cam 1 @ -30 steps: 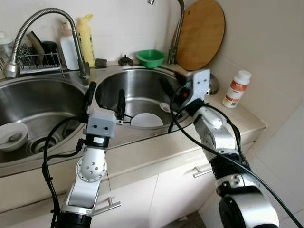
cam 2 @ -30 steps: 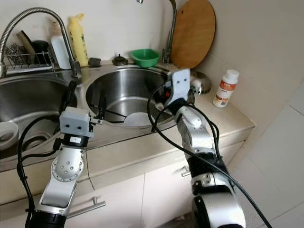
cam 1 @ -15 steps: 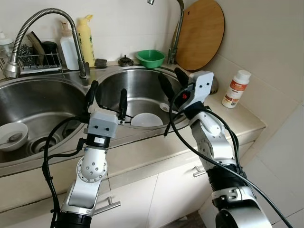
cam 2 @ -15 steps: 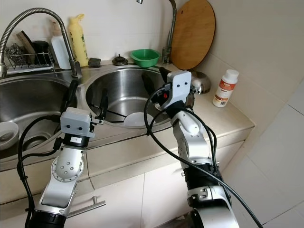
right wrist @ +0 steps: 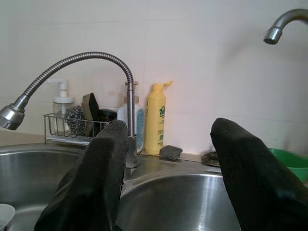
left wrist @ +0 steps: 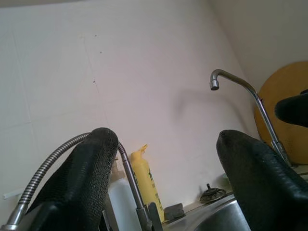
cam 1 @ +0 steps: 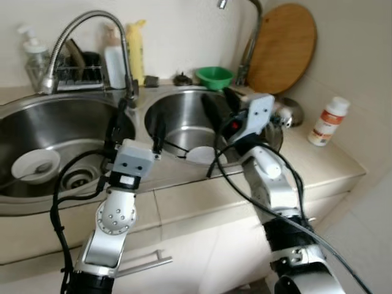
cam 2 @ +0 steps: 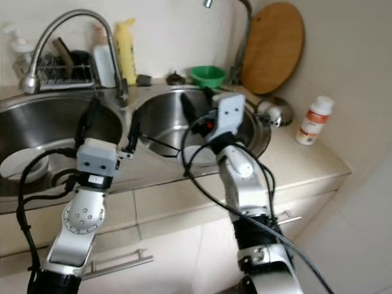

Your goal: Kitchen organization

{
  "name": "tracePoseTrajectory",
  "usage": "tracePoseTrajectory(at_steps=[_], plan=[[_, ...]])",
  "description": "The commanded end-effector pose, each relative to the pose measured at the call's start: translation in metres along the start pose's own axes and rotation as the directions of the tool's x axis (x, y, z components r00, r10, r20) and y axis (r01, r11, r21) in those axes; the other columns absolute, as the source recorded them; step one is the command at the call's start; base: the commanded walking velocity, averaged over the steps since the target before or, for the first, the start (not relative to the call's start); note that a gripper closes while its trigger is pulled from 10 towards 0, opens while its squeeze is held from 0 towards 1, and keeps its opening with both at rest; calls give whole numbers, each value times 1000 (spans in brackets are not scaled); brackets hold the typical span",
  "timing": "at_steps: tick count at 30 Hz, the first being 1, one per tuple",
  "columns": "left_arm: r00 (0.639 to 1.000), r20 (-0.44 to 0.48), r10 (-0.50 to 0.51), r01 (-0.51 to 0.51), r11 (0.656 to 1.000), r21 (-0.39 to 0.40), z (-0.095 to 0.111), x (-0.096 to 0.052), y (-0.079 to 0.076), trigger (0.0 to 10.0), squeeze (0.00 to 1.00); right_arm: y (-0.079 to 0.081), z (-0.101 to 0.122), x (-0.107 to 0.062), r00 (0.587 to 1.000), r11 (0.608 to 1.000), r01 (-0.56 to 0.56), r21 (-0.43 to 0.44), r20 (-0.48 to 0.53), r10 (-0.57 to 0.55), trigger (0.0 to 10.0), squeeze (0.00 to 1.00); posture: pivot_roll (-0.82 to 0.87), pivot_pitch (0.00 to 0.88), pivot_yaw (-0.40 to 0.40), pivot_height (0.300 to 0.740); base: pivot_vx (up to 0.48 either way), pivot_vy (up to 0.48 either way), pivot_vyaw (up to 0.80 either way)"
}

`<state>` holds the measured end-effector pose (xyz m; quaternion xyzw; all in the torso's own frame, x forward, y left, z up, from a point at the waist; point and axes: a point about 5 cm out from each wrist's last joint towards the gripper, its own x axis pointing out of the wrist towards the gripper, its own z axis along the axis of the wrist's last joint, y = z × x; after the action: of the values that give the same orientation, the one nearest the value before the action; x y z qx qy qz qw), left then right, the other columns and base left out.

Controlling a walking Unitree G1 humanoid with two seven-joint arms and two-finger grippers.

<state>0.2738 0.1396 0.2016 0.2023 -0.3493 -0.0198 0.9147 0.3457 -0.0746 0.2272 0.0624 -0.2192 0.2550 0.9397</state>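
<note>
My two arms are silver with round perforated joints, looped in black cables. Each grey wrist block carries a gripper, left gripper and right gripper, with long black textured fingers.

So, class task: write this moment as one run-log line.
left gripper: open, over sink divider | right gripper: open, above right basin | white plate: in basin | nothing held

Sink: brushed steel, satin sheen. Faucet: ribbed metal, shiny. Board: matt wood. Bowl: green glossy plastic. Worktop: smooth beige, stone-like. Tool fingers: black, matt, finely textured. Bottle: yellow plastic.
</note>
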Motion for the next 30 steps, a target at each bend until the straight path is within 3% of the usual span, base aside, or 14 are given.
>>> tracePoseTrajectory(at_steps=[1,27,30], plan=[[999,38,-23,23,1000,-1,7,2,-6,10000,0,-8,6,-4,999,999,31,-24,21,-30,10000,0,69,0,-79,740,0,0,0],[999,22,-25,25,1000,-11,6,1,-9,10000,0,-10,5,-8,997,996,83,-34,11,-83,10000,0,63,0,-84,740,-28,0,0],[999,24,-22,22,1000,-12,6,1,-9,10000,0,-12,-1,-7,991,992,122,-11,-51,-123,10000,0,64,0,-85,740,0,0,-267]])
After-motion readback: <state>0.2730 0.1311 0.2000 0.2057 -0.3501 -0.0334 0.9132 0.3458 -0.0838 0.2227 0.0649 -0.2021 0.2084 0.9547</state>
